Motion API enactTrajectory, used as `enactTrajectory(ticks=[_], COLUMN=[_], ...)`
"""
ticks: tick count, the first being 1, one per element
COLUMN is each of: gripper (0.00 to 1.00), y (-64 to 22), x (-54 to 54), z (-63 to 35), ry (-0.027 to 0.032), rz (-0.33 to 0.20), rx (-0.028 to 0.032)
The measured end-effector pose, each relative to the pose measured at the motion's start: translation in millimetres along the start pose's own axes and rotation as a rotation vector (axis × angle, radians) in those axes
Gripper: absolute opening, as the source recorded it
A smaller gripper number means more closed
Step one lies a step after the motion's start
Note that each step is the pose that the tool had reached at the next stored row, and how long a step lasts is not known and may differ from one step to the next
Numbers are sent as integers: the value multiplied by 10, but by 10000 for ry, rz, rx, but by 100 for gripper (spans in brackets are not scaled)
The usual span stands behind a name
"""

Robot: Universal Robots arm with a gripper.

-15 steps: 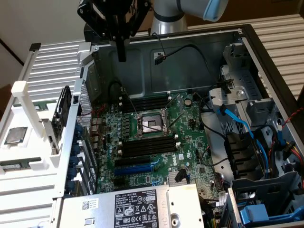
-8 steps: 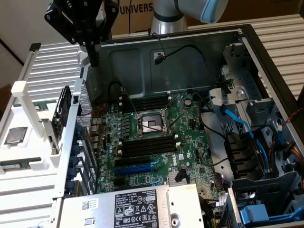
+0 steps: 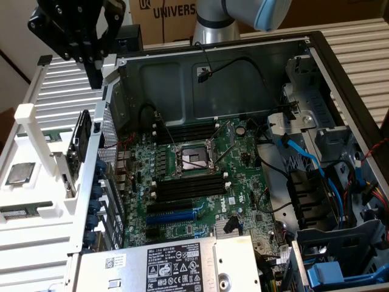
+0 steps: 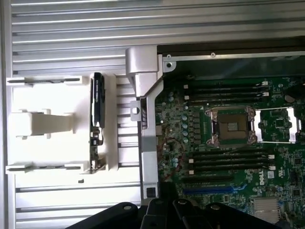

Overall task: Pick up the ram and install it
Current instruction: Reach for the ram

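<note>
At the left of the exterior view, a white rack lies beside the computer case, with a square silver chip resting on it at mid-left. The ram stands on edge along the rack's near and far sides, green and thin. In the wrist view it sits slotted into a white holder. Above it, in the upper left of the frame, hangs the gripper, its fingers pressed together and pinching nothing, clear of the ram.

Further right, the open case shows the green board. An empty processor socket sits at centre, with long black memory slots above and below it, and these look unfilled. Blue and black cables crowd the right.

The step in hand looks like the approach for the pick-up, with nothing grasped and nothing installed. As I judge it, a grasp calls for the fingers to part, line up across the ram's thin faces and come straight down, since the holder leaves little room.
</note>
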State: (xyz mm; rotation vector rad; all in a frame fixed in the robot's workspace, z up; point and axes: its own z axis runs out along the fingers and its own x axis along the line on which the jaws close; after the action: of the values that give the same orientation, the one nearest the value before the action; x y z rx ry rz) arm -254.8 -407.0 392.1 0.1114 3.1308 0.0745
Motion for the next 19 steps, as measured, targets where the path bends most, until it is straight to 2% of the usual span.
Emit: enactTrajectory(ticks=[5, 8, 10, 12, 19], gripper=[10, 10, 10, 10, 10], y=[-17, -37, -44, -55, -74], x=[228, 499, 591, 743, 1008], z=[15, 30, 34, 36, 35], ry=[44, 81, 88, 104, 125], rz=[2, 4, 3, 5, 1], rx=[3, 6, 6, 7, 9])
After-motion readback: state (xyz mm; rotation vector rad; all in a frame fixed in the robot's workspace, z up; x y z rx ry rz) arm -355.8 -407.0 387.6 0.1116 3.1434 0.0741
